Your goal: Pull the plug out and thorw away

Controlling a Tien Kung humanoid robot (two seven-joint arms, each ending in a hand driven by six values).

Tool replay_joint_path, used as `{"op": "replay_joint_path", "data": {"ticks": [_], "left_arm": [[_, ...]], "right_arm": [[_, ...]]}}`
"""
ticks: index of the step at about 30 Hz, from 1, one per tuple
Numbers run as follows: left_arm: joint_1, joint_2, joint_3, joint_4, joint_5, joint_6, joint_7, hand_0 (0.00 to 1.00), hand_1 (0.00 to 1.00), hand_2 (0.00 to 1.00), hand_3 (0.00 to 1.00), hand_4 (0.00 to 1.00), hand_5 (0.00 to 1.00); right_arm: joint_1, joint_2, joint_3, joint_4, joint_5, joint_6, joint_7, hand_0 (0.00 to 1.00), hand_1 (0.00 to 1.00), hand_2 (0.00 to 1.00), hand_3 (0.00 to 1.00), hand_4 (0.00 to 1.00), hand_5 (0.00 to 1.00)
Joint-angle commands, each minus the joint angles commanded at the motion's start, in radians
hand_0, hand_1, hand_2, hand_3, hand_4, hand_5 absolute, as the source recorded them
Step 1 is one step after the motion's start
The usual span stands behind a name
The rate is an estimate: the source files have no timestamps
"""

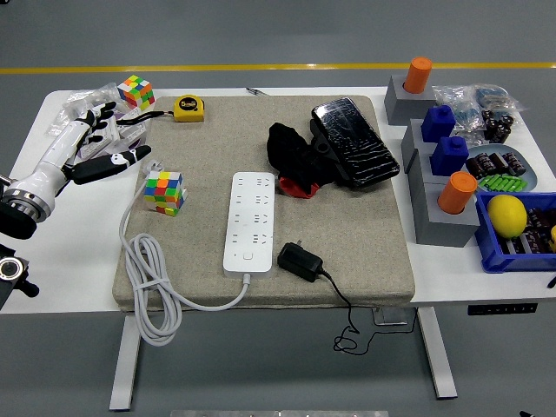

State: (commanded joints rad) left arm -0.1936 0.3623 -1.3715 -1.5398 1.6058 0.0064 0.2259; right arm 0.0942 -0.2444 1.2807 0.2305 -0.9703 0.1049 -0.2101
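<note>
Resting at the bench's (52, 261) left edge, the left robot hand (95, 143) had its fingers spread and held nothing. The black plug (298, 261) lay unplugged just right of the white power strip (250, 221). It looked light and rigid; grasping its body seemed best. Its trailing cord ran off the bench's front edge.
</note>
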Motion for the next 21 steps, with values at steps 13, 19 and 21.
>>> {"op": "replay_joint_path", "data": {"ticks": [13,19,21], "left_arm": [[0.0,0.0,0.0,0.0,0.0,0.0,0.0,0.867,0.968,0.99,0.998,0.953,0.544],[0.0,0.0,0.0,0.0,0.0,0.0,0.0,0.867,0.968,0.99,0.998,0.953,0.544],[0.0,0.0,0.0,0.0,0.0,0.0,0.0,0.867,0.968,0.99,0.998,0.953,0.544]], "right_arm": [[0.0,0.0,0.0,0.0,0.0,0.0,0.0,0.658,0.696,0.705,0.674,0.998,0.5],[0.0,0.0,0.0,0.0,0.0,0.0,0.0,0.658,0.696,0.705,0.674,0.998,0.5],[0.0,0.0,0.0,0.0,0.0,0.0,0.0,0.658,0.696,0.705,0.674,0.998,0.5]]}}
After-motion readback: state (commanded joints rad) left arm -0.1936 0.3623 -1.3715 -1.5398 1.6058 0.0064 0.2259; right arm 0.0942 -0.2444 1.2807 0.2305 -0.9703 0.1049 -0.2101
